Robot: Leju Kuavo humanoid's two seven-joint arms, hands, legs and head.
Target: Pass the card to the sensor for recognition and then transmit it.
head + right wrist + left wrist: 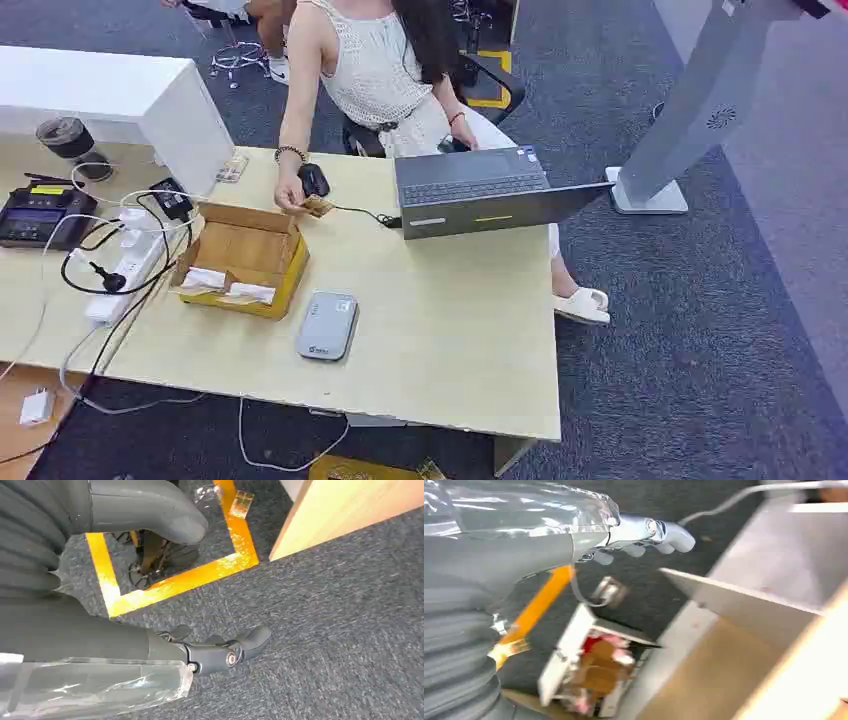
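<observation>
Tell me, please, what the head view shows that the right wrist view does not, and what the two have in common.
Head view alone: the desk top with an open cardboard box, a grey card reader beside it, a laptop, a power strip, and a seated person whose hand holds something small and brown by the box.

Right wrist view alone: the right robot hand, hanging over the floor with nothing in it, and yellow floor tape.

Both share the grey carpet and the light wooden desk, seen as an edge from the wrist.
</observation>
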